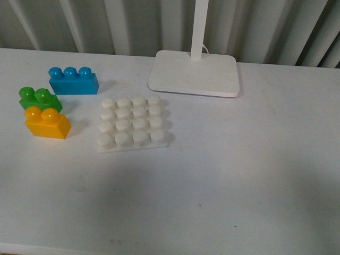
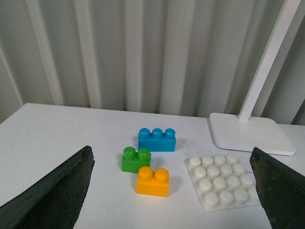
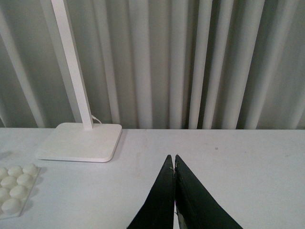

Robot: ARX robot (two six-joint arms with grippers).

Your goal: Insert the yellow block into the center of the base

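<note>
While neither of my arms shows in the front view, the white table lies wide and bare to the right of the pieces and in front of them. Its back edge meets a grey curtain. The lamp foot sits by that back edge, just behind the base with a narrow gap between. The base lies flat, a white square with sixteen round studs, all uncovered. Left of it, across a clear strip of table, the blue brick stands farthest back. The yellow block is nearest me, upright, glossy yellow-orange, two round studs up. The green brick is close behind it; whether they touch I cannot tell. My left gripper is spread wide, holding nothing. My right gripper has its fingers pressed together above bare table.
</note>
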